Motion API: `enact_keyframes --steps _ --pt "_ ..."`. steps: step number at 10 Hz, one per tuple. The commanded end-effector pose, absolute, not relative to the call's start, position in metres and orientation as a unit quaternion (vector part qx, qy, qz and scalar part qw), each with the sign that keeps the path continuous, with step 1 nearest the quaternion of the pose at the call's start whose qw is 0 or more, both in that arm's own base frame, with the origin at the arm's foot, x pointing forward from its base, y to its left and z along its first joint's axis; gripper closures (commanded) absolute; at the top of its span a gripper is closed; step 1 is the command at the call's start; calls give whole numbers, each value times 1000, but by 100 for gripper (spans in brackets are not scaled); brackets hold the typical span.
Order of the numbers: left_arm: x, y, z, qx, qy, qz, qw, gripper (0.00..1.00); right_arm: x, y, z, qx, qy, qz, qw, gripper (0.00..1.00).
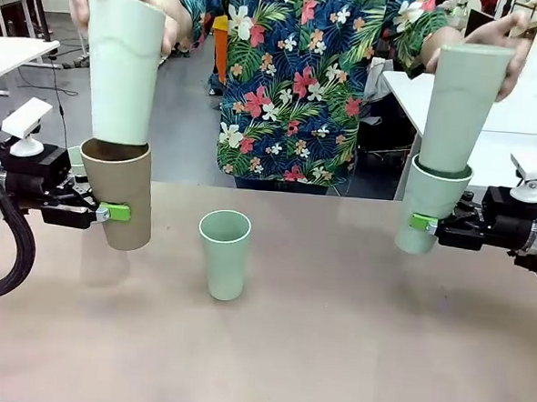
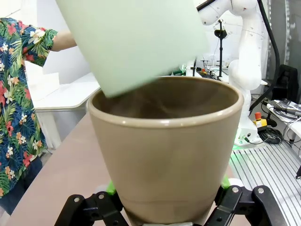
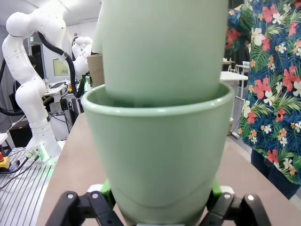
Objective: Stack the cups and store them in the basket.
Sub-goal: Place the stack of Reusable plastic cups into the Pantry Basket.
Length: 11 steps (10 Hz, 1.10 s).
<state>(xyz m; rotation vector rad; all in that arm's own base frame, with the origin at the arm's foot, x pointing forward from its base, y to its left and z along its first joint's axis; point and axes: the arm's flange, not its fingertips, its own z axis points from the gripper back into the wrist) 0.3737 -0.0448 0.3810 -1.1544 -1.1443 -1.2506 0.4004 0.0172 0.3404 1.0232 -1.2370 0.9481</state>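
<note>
Left gripper [image 1: 113, 212] clamps tan cup [image 1: 119, 192], right gripper [image 1: 420, 222] mint cup [image 1: 428, 206], near side edges of the table [image 1: 333, 333]; 1 spare cup [image 1: 223, 253] central. We fear the upper cup [image 1: 123, 69], apparently tilted, prying the tan cup loose.

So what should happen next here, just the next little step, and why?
Probably the person should push both upper cups fully down while the grippers hold firm: the left gripper clamps the tan cup, the right gripper a green cup, and neither upper cup is fully seated yet.
</note>
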Motion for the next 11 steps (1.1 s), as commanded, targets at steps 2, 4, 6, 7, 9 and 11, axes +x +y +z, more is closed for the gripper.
enact_keyframes --steps 2,4,6,7,9,11 --pt "373 -46 382 -485 -478 -520 516 15 400 17 342 440 -539 412 588 16" --pt "373 -46 382 -485 -478 -520 516 15 400 17 342 440 -539 412 588 16" --pt "373 -46 382 -485 -478 -520 516 15 400 17 342 440 -539 412 588 16" --pt "373 -46 382 -485 -478 -520 516 15 400 17 342 440 -539 412 588 16" --pt "373 -46 382 -485 -478 -520 516 15 400 17 342 440 -539 412 588 16" --pt "373 -46 382 -485 -478 -520 516 15 400 17 342 440 -539 412 588 16"
